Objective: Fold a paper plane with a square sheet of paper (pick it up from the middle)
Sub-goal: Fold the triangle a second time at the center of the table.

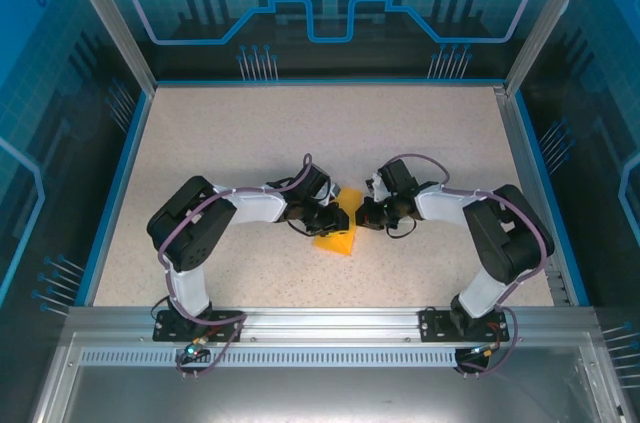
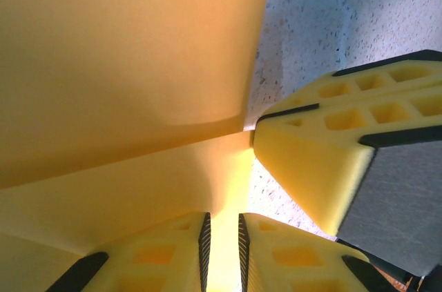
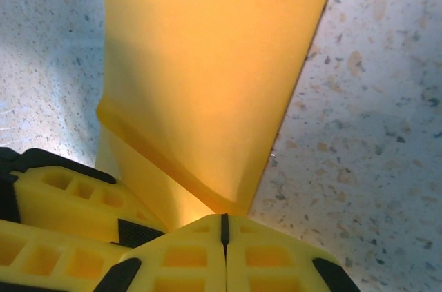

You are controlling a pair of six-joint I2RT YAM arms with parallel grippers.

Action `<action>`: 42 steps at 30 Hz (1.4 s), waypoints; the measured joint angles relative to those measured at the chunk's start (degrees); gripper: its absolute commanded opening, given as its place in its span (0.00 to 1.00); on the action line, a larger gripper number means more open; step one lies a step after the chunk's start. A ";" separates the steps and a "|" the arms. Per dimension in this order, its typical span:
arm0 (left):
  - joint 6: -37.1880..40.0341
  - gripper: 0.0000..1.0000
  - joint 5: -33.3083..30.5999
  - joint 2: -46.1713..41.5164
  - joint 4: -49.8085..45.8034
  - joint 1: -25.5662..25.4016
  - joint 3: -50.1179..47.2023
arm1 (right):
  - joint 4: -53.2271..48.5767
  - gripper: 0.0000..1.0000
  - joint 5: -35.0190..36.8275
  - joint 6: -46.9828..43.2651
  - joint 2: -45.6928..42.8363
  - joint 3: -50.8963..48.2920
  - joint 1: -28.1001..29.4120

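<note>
Top external view: left gripper [image 1: 330, 217] and right gripper [image 1: 364, 214] meet tip to tip. The square sheet of paper [image 1: 335, 242] sits right under and between their tips, partly folded, one flap spreading flat on the table [image 1: 250, 143] from the tips toward the arm bases. Left wrist view: the left jaws are nearly together with a thin glowing strip of paper running between the pads, so I read them as part open, not clamped on the sheet. Right wrist view: the right jaws are fully closed, seam tight, and the rounded fold of the sheet ends right at their tip. Whether they nip that fold or only press against it can't be told from this angle. Risks, judged:
- Both tips work the same small spot, so any pull apart could tear the thin paper at the crease.
- A sideways drag by the left gripper could skew the fold and leave the paper plane crooked.
- The soft fold at the right tip could spring open if pressure comes off before it's creased sharp.
- The fingers are so close that a small overshoot makes them bump.

Count: one sheet, two grippers, left arm [image 1: 200, 233] and right arm [image 1: 505, 233] makes two arms, one table.
</note>
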 measured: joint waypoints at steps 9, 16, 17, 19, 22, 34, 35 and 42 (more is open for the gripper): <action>0.00 0.22 0.00 0.55 -0.39 0.02 0.00 | 0.00 0.05 -0.02 0.02 1.14 0.00 0.00; 0.00 0.22 0.00 0.72 -0.70 0.02 0.00 | 0.07 0.05 -0.15 0.00 1.14 0.00 0.00; 0.00 0.21 0.00 0.72 -0.74 0.02 0.00 | 0.09 0.05 -0.20 0.00 1.14 0.00 0.00; 0.00 0.22 -0.02 0.72 -0.83 0.00 0.00 | 0.24 0.05 -0.24 0.00 1.14 0.00 0.00; 0.00 0.22 0.00 0.66 -0.83 0.02 0.00 | 0.28 0.05 -0.28 0.00 1.14 0.00 0.00; 0.00 0.22 0.00 -2.99 -0.72 0.00 0.00 | 0.44 0.05 -0.28 -0.02 1.25 0.02 0.00; 0.00 0.22 0.00 -2.97 -0.81 0.00 0.00 | 0.44 0.05 -0.31 -0.04 1.31 0.04 0.00; 0.00 0.22 -0.07 -1.14 -1.07 0.00 0.09 | 0.44 0.05 -0.72 -0.37 1.84 0.44 0.07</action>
